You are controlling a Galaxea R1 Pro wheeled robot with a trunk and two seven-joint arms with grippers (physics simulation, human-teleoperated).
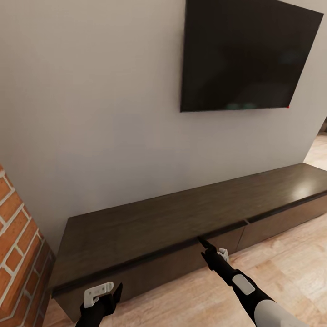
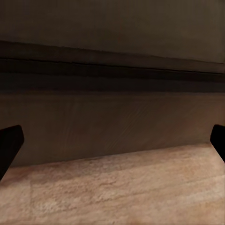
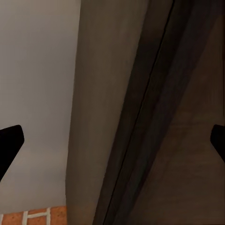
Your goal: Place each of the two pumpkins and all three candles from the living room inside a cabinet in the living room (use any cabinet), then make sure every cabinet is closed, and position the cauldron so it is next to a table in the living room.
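Long dark cabinet (image 1: 150, 227) sat shut under the TV (image 1: 247, 54), left gripper (image 2: 112, 145) and right gripper (image 3: 112, 143) both spread wide, nothing held, right fingertip (image 1: 203, 241) up at the drawer seam

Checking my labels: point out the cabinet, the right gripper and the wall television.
cabinet (image 1: 150, 222): head view, on its flat dark top.
right gripper (image 1: 205, 244): head view, at the fingertips by the cabinet's front edge.
television (image 1: 245, 54): head view, middle of the black screen.

cabinet (image 1: 150, 227): dark brown wood, faint grain
wall (image 1: 91, 113): plain pale grey
TV (image 1: 245, 54): black
bricks (image 1: 18, 236): orange-red, white mortar
floor (image 1: 290, 254): light tan wood
grippers: black, white plates
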